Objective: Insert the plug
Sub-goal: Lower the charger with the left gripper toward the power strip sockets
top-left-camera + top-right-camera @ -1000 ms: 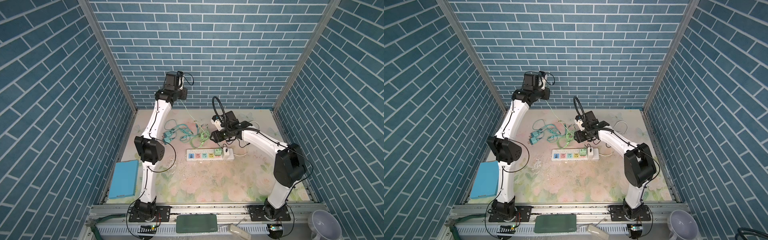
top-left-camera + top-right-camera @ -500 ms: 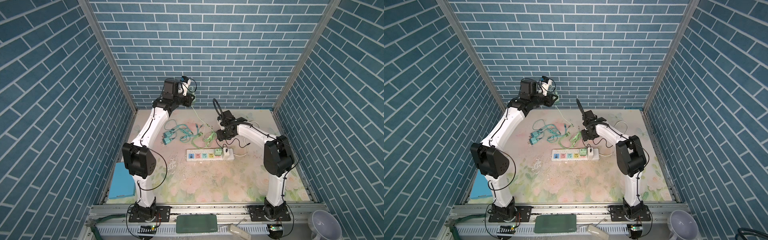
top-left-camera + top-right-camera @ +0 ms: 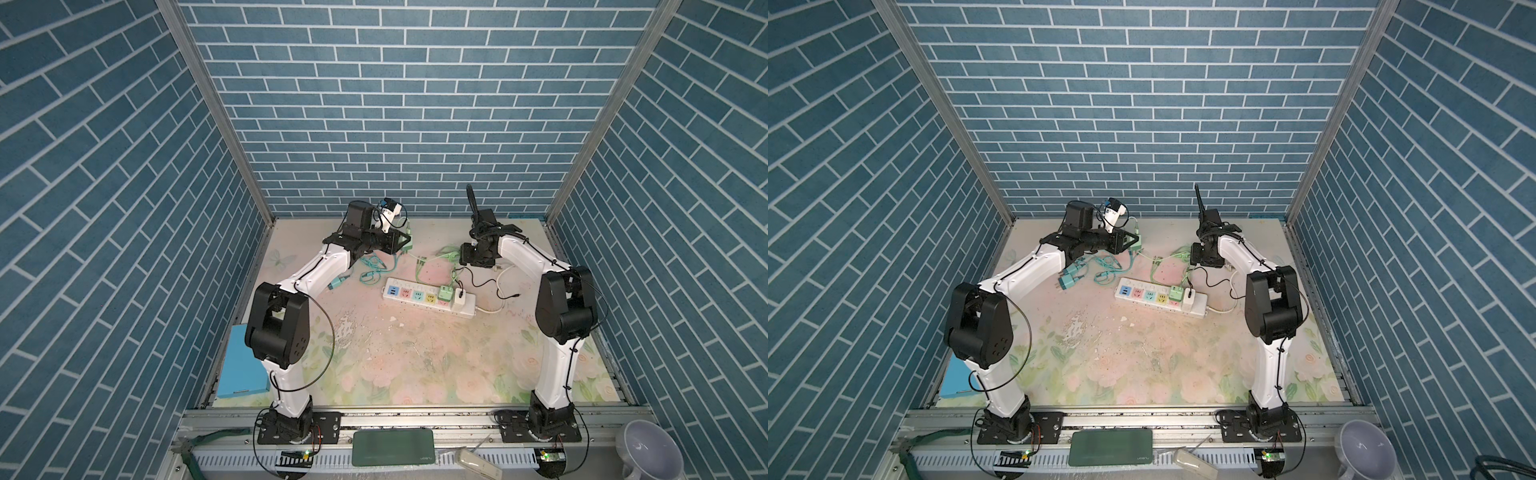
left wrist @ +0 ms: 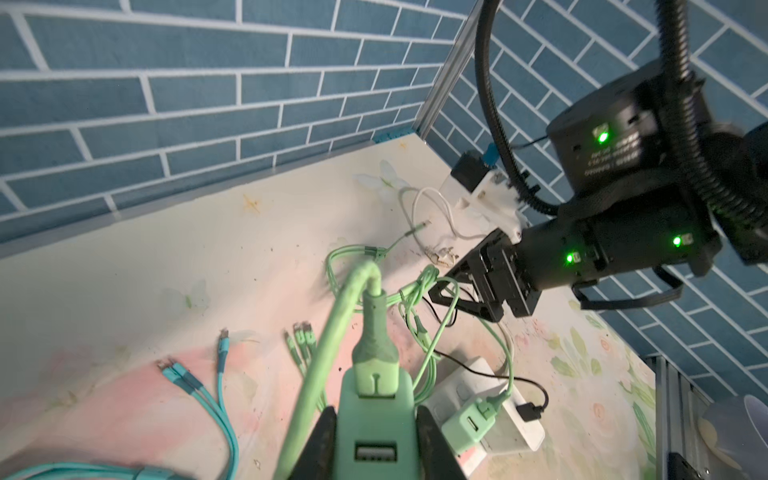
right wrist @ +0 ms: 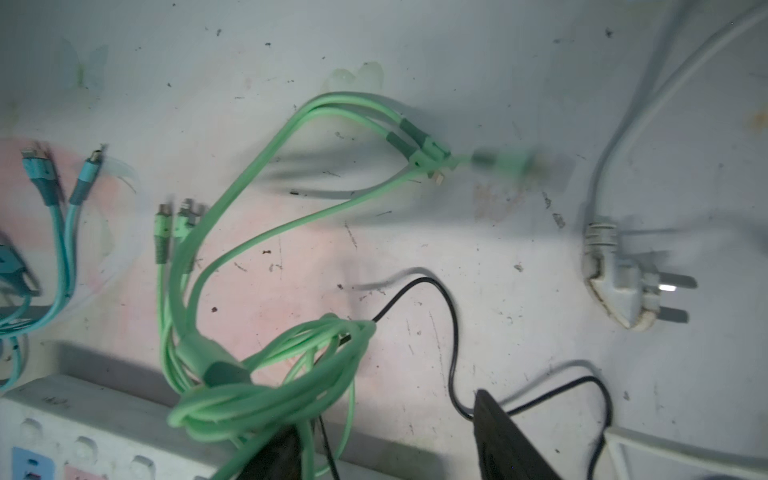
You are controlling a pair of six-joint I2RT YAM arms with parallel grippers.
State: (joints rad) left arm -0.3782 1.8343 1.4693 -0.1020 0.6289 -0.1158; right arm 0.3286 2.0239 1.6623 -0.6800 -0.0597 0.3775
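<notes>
My left gripper (image 4: 374, 436) is shut on a light green charger plug (image 4: 376, 419), a green cable running out of its front. In both top views this gripper (image 3: 404, 243) (image 3: 1133, 244) hovers at the back of the table, left of and beyond the white power strip (image 3: 467, 311) (image 3: 1200, 309). The strip shows several coloured sockets, with a green adapter (image 3: 445, 293) and a white one (image 3: 459, 298) plugged in. My right gripper (image 5: 390, 449) (image 3: 471, 261) is open just behind the strip. A coil of green cable (image 5: 270, 374) drapes over one of its fingers (image 5: 278, 455).
Teal cables and a teal plug (image 3: 337, 283) lie left of the strip. The strip's own white mains plug (image 5: 623, 291) rests loose on the table. A thin black cable (image 5: 451, 332) loops by the right gripper. A blue box (image 3: 243, 361) sits front left.
My left arm has come down from high at the back wall, carrying the green plug to the right and lower. The right gripper has shifted slightly right and back, still open.
</notes>
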